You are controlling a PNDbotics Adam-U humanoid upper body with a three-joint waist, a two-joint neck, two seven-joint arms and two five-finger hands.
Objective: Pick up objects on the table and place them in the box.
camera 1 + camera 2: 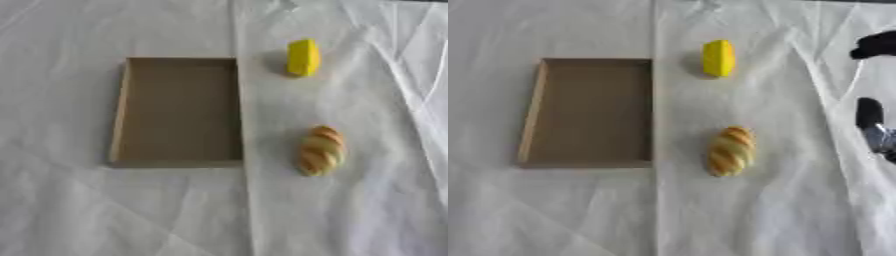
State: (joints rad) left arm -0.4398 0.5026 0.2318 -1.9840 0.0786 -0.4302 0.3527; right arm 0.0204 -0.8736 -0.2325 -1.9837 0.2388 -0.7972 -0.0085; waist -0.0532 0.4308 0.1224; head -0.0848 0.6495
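Fingers point(870, 112) of your right hand point(875, 125) showed black at the right edge, their state unclear, right of the striped bread loaf point(731, 151), yellow wedge point(718, 58) and brown cardboard box point(531, 120).

Matt brown cardboard box point(179, 112); creased white cloth point(87, 210); smooth yellow block point(303, 57); glossy striped bread loaf point(321, 150).

brown box point(179, 111), yellow wedge point(303, 58), tan-striped loaf point(321, 150), white cloth point(105, 215)
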